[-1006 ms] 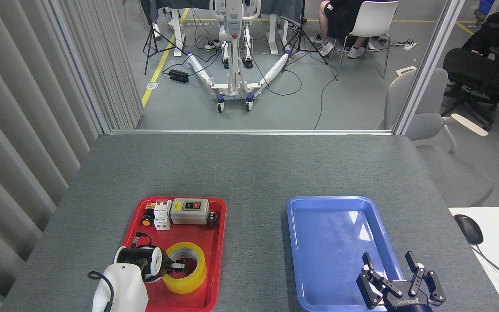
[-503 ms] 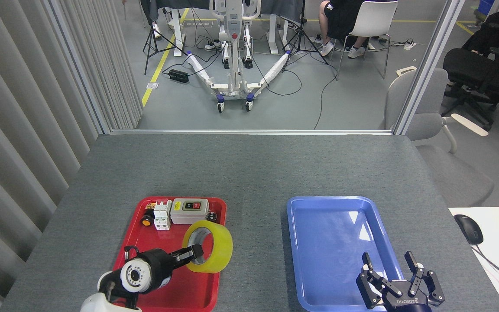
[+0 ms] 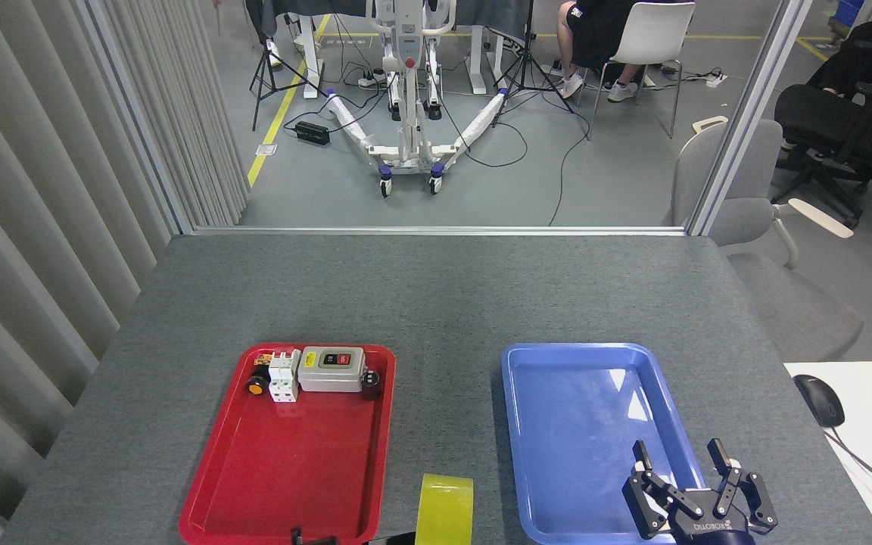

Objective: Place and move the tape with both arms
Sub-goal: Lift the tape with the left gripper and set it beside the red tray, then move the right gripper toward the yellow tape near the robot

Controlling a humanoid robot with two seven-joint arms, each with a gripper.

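At the near edge of the view, the tape (image 3: 444, 509) is held up in the air by the left pincer, its yellow band facing the camera, above the strip of grey counter (image 3: 436, 295) between the red tray (image 3: 213, 484) and the blue tray (image 3: 515, 424). Just left of it, at the very bottom, only a sliver of the left pincer (image 3: 315, 539) shows, dark and cut off; it is holding the roll up, though how far open or closed it is cannot be told. To the right, the right pincer (image 3: 689, 477) hovers over the near right corner of the blue tray with its fingers spread apart and nothing between them. The blue tray's floor is bare. The red tray's near part lies free; along its far rim sit a grey switch box (image 3: 332, 369), a white breaker (image 3: 283, 376) and a small orange button (image 3: 256, 387). Beyond both trays the counter runs open to its far edge.
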